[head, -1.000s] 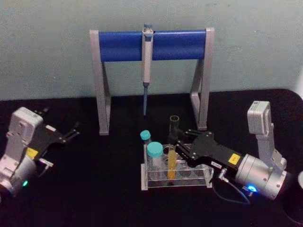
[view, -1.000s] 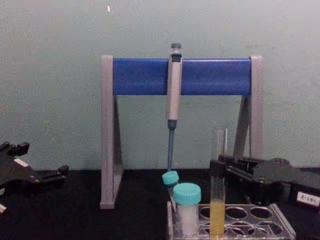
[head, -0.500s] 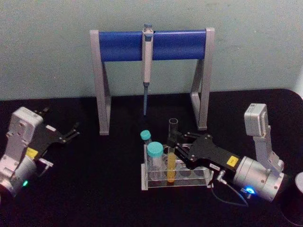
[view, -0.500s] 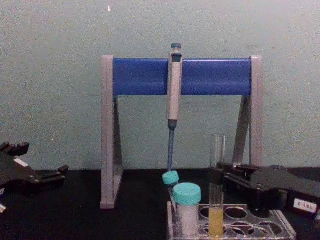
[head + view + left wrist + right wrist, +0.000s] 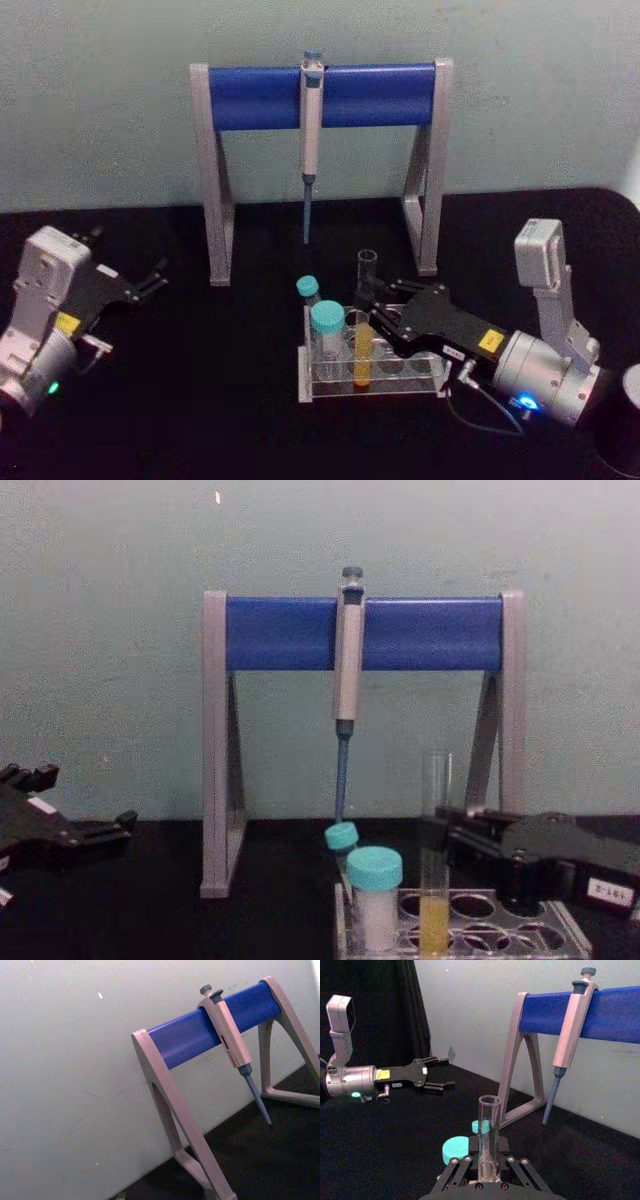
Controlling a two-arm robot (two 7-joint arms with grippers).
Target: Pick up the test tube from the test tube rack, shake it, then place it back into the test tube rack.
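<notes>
Against the pale far wall on the black counter (image 5: 200, 400) stands the tall grey-and-blue pipette stand (image 5: 320, 95), with a grey pipette (image 5: 311, 120) hanging from its bar. Near the front, right of centre, sits the low clear-grey plastic test tube rack (image 5: 400, 385) with rows of round holes. From the right, the right gripper (image 5: 375, 312) reaches in level over the rack; its black jaws are clenched on the tall, slim clear glass test tube (image 5: 364, 330) around its empty upper part. The tube stands upright with its round bottom and the yellow-orange liquid down inside a front hole of the rack, just right of a short wide teal-capped tube (image 5: 327, 335) with white content and a small teal-capped tube (image 5: 308, 295) behind that. At the far left of the counter the left gripper (image 5: 150, 278) lies parked, well apart from the rack, jaws released and holding nothing.

Judging by how things lie, the tube sits seated in the rack, so this is either the grasp before lifting or the return just before letting go; the frames alone do not settle which. At the least, releasing the tube and drawing the arm clear are not yet done.
</notes>
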